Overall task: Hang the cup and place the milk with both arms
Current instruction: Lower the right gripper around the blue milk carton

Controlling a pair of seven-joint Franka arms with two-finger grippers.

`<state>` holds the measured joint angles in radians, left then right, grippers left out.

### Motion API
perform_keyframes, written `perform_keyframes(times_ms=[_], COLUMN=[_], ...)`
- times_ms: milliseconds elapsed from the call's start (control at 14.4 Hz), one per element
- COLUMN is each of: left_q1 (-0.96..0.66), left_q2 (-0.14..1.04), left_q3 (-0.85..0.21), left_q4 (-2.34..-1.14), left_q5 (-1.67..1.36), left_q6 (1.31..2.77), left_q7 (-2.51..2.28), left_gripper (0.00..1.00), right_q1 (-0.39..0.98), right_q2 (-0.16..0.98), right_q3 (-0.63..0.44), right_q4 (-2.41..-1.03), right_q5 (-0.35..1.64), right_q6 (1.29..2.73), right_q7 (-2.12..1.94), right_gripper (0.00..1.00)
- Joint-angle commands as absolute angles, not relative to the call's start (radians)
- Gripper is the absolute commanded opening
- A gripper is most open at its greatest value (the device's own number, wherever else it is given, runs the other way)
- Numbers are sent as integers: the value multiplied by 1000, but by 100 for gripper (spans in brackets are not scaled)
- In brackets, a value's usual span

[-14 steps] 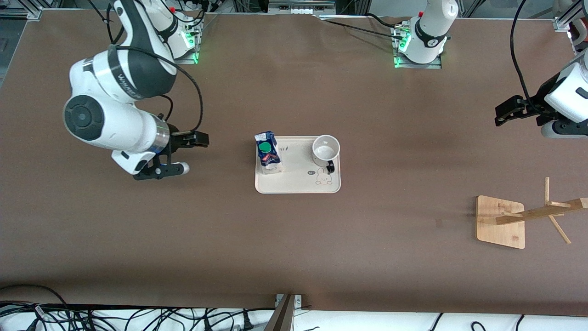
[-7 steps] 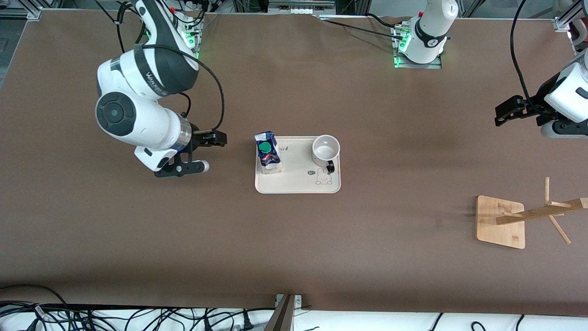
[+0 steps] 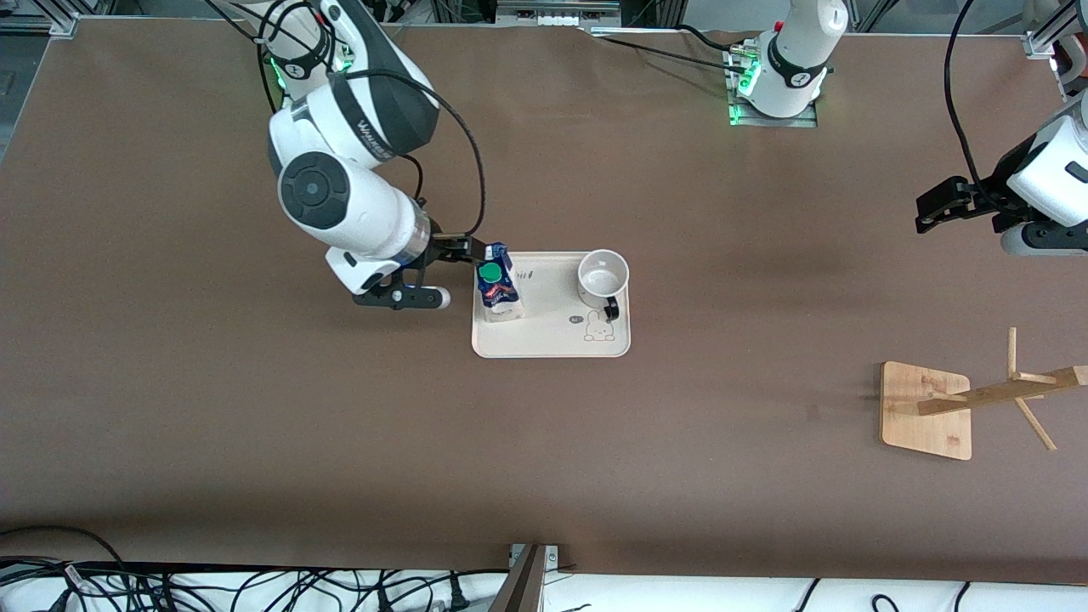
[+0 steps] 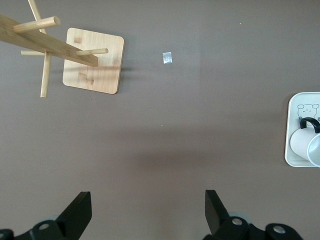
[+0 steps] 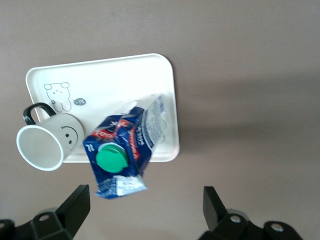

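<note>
A: How far along is it?

B: Barely begun. The milk [image 3: 497, 285] and cup [image 3: 602, 276] both stand on the tray [image 3: 552, 344], milk at its 9 o'clock edge, cup toward 2 o'clock. The rack [image 3: 977, 399] is bare, well apart toward the left arm's end.

A: And the grippers?

B: The right gripper [image 5: 142, 212] hangs over the milk's top, fingers spread, gripping nothing. The left gripper [image 4: 147, 217] waits over bare table, also spread.

A: So what's left?

B: Everything, I'd judge: grasping and placing the milk, hanging the cup.

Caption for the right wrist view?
Open right hand over the milk, which stands on the tray beside the cup.
</note>
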<state>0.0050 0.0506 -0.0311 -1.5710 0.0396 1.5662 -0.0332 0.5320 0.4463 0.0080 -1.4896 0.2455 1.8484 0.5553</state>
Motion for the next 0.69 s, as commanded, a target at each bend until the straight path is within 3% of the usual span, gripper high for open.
perform_keyframes(times_ms=[0, 347, 625], left_q1=[11, 11, 11], left_q2=[57, 57, 57], left_q3=[-35, -35, -35], left_q4=[-1545, -1545, -1545], left_q5=[45, 44, 44], left_q6=[1543, 1543, 1543], left_q7=[-18, -18, -18], left_gripper=[100, 100, 100], right_q1=[558, 614, 612], right_q2=[480, 541, 552], right_q3=[-5, -5, -6], right_q4=[-1468, -1471, -1471], right_q5=[256, 230, 224], right_q6=[1874, 2008, 2008], right_q7=[584, 580, 519], right_gripper=[100, 100, 100])
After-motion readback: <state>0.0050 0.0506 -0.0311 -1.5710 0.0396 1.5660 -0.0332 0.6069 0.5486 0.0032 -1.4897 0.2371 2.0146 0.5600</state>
